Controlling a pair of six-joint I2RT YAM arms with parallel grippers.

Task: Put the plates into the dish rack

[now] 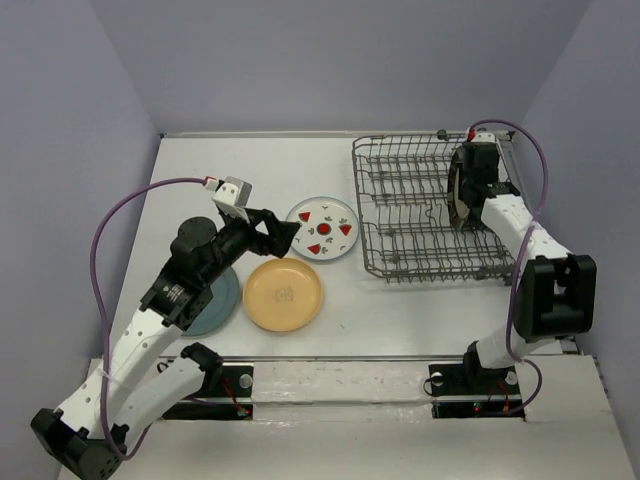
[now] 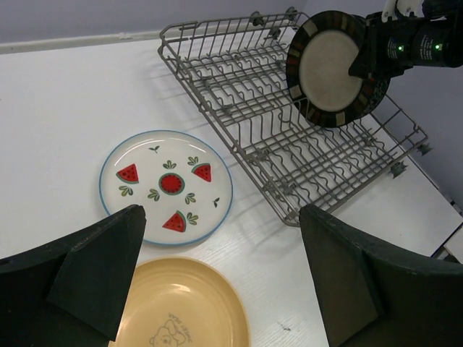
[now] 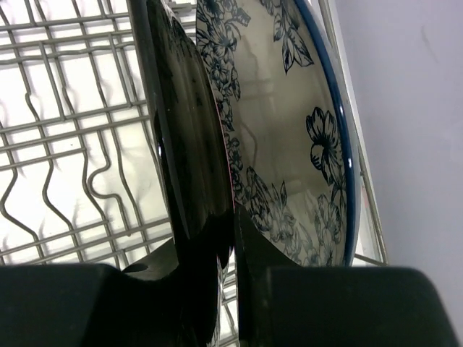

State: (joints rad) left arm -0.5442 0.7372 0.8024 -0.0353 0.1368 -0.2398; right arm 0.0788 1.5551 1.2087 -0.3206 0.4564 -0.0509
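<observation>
The dish rack (image 1: 410, 210) stands at the right of the table. My right gripper (image 1: 470, 185) is shut on the rim of the cream plate with a dark patterned rim (image 2: 331, 69), which it holds upright over the rack's right end. In the right wrist view that plate (image 3: 188, 144) sits edge-on in my gripper (image 3: 233, 242), close beside the upright blue floral plate (image 3: 289, 130). My left gripper (image 1: 272, 232) hangs open and empty above the table, between the white plate with red fruit marks (image 1: 325, 229) and the yellow plate (image 1: 284, 294). The teal-blue plate (image 1: 222, 305) lies partly under the left arm.
The rack (image 2: 289, 137) has rows of upright tines with nothing in them to the left of the held plate. Purple walls close in the table at the back and both sides. A cable loops off each arm.
</observation>
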